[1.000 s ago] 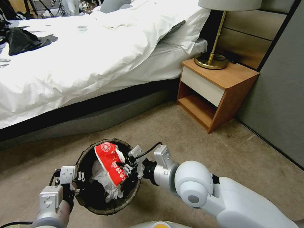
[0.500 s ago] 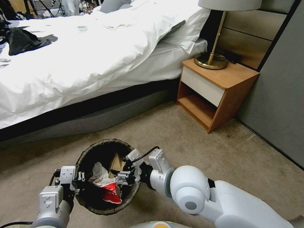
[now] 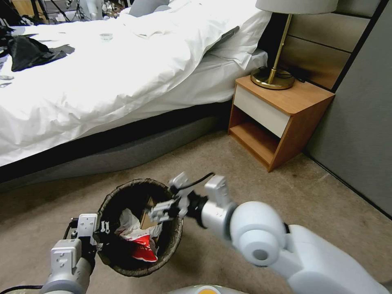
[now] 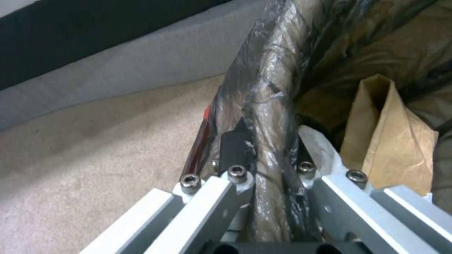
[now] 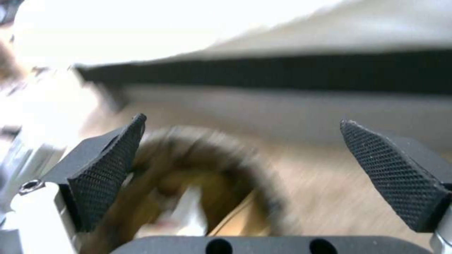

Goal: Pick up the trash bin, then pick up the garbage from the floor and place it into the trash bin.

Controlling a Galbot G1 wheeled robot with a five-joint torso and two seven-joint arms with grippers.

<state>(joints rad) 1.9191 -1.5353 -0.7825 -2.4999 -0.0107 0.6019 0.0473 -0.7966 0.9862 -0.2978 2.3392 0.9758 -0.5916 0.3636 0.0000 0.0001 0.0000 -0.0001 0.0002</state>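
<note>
The trash bin [image 3: 138, 270], its rim wrapped in a dark liner, hangs just above the carpet at the lower left. My left gripper [image 3: 103, 233] is shut on its near-left rim, and the left wrist view shows the left gripper [image 4: 268, 141] clamping the liner-covered rim [image 4: 268, 88]. Inside lie garbage pieces: a red-and-white snack packet [image 3: 143, 248], white tissue [image 3: 127, 220] and brown paper [image 3: 147, 218], the paper [image 4: 386, 141] showing close up too. My right gripper [image 3: 158, 211] hovers open over the bin's right rim, nothing between its pads [image 5: 108, 169]. The bin [image 5: 212, 155] blurs below it.
A bed [image 3: 102, 73] with white covers and a dark base runs across the back. A wooden nightstand [image 3: 277, 118] with a brass lamp [image 3: 272, 77] stands at the right, beside a grey wall [image 3: 359, 122]. Bare carpet [image 3: 253, 171] lies between the bin and the nightstand.
The right gripper held the red packet over the bin, opened and dropped it inside, then rose and drew back above the rim. The left gripper and bin stayed put.
</note>
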